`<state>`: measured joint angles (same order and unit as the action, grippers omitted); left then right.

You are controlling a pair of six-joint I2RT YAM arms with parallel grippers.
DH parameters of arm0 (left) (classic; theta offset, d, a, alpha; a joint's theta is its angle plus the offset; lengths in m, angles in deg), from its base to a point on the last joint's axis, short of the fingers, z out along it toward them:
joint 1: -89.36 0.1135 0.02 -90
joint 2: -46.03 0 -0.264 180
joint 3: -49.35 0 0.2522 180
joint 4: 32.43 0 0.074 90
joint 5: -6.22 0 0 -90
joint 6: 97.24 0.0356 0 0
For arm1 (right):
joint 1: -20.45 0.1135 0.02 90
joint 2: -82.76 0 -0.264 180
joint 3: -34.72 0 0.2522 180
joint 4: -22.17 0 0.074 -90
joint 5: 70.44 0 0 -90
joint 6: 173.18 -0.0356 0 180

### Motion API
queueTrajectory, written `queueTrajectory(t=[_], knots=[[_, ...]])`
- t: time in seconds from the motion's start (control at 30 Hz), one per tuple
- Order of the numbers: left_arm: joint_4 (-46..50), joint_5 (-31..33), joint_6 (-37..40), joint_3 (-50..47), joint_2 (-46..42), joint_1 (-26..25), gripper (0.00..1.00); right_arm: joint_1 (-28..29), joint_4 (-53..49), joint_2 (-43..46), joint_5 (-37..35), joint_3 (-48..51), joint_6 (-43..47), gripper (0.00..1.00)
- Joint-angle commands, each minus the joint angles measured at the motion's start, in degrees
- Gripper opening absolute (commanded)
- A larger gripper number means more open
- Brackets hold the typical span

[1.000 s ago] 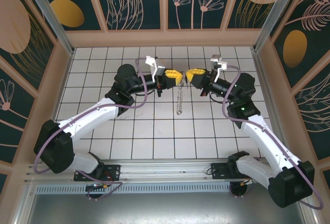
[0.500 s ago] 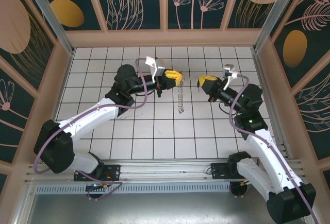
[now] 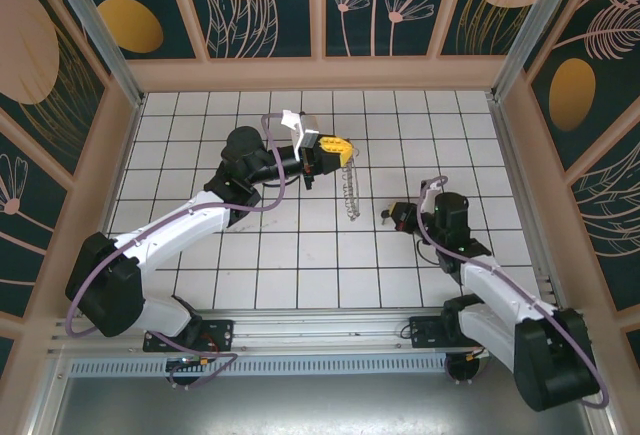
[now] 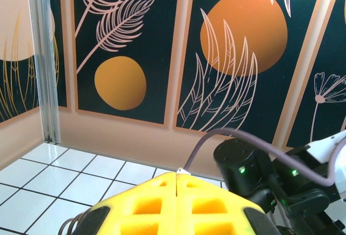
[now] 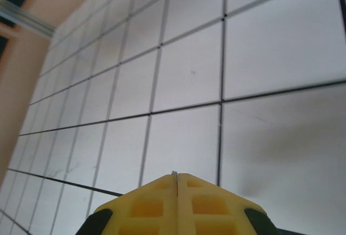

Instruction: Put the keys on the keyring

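White-and-black left arm (image 3: 180, 225) stretches forward, yellow-fingered gripper (image 3: 338, 145) pressed closed; right arm (image 3: 492, 287) folds low, gripper (image 5: 175, 178) likewise closed.

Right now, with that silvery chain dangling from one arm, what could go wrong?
1. The keyring hangs loose from the left gripper, whose shut tips pinch it by a thin edge. It could slip out or swing.
2. The right gripper is shut, low over the tiled floor and apart from the ring. A sliver of metal shows at its seam, so whether it holds the key is unclear. A grip that slight could drop it.
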<state>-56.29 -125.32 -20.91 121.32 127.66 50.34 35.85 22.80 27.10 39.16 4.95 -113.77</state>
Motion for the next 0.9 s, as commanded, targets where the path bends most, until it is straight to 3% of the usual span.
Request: queueTrajectory(t=[0.0,0.4,0.43,0.53,0.57,0.87], knots=[[-4.82,-0.47,-1.01,-0.73,-1.93,-0.43,0.0,-0.42,6.08,-4.03,-3.49,0.28,-2.81,0.0],[-5.7,0.35,-1.58,-1.79,-2.92,-0.42,0.0,-0.42,13.84,-19.17,-2.14,-3.05,-3.41,0.0],[-5.74,0.25,-1.63,-1.79,-2.93,-0.44,0.0,-0.41,14.36,-20.12,-2.03,-3.77,-3.34,0.04],[-6.1,0.33,-1.9,-1.88,-3.04,-0.44,0.0,-0.47,14.71,-21.01,-1.18,-6.21,-3.34,0.32],[-6.22,0.36,-2.04,-1.88,-3.01,-0.42,0.0,-0.48,14.58,-20.57,-0.77,-7.1,-3.34,0.37],[-8.8,0.92,-3.92,-2.14,-2.48,-0.43,0.0,-2.22,14.53,-8.2,4.98,-14.19,-3.4,0.42]])
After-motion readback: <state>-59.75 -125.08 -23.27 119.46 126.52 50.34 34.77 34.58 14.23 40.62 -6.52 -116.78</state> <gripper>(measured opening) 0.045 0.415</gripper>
